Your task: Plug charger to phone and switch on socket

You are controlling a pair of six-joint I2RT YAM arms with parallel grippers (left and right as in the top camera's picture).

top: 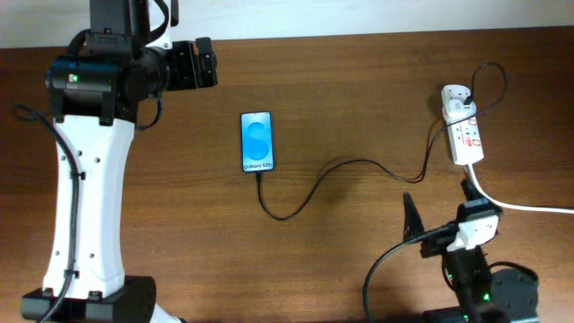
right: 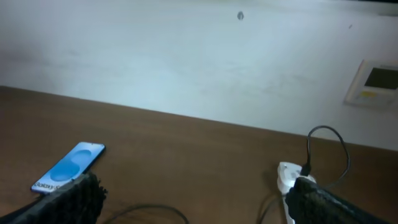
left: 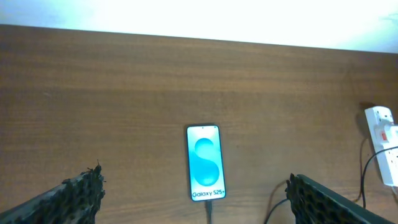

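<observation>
The phone point(top: 257, 141) lies flat at mid-table, its blue screen lit. It also shows in the left wrist view point(left: 205, 163) and the right wrist view point(right: 68, 167). The thin black charger cable point(top: 345, 164) runs from the phone's near edge, where its tip sits, in a loop across to the white socket strip point(top: 464, 131) at the right. The white adapter sits in the strip's far end. My left gripper point(top: 208, 63) hangs high at the far left, open and empty point(left: 194, 180). My right gripper point(top: 439, 208) is open and empty near the strip point(right: 196, 185).
A thick white cord point(top: 516, 205) runs from the strip off the right edge. The socket strip also shows in the left wrist view point(left: 384, 146) and the right wrist view point(right: 286, 177). A white wall lies beyond the table's far edge.
</observation>
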